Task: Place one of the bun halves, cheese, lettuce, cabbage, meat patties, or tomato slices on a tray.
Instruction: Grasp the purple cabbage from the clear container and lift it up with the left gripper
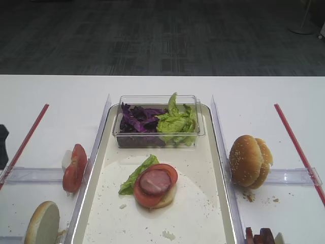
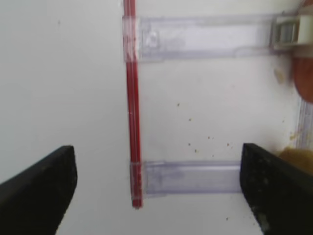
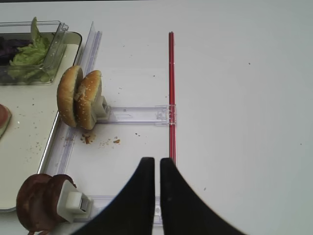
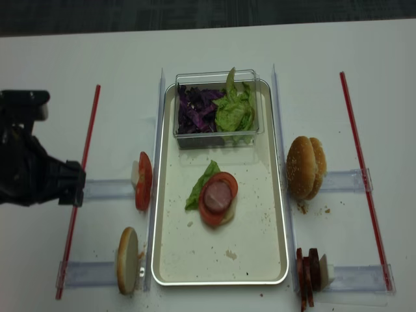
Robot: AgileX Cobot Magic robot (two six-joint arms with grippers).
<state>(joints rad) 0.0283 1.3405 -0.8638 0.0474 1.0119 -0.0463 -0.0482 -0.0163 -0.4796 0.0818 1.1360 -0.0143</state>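
White table: I see the long silvery metal tray (image 4: 276,214) between my spread-open left gripper (image 2: 156,191) and closed-together, empty right gripper (image 3: 157,169).

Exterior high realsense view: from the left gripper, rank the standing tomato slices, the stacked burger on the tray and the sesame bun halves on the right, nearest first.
Measured from the left gripper at the left edge:
1. Tomato slices, standing just outside the tray's left rim.
2. Stacked burger, mid-tray.
3. Bun halves, beyond the tray's right rim.
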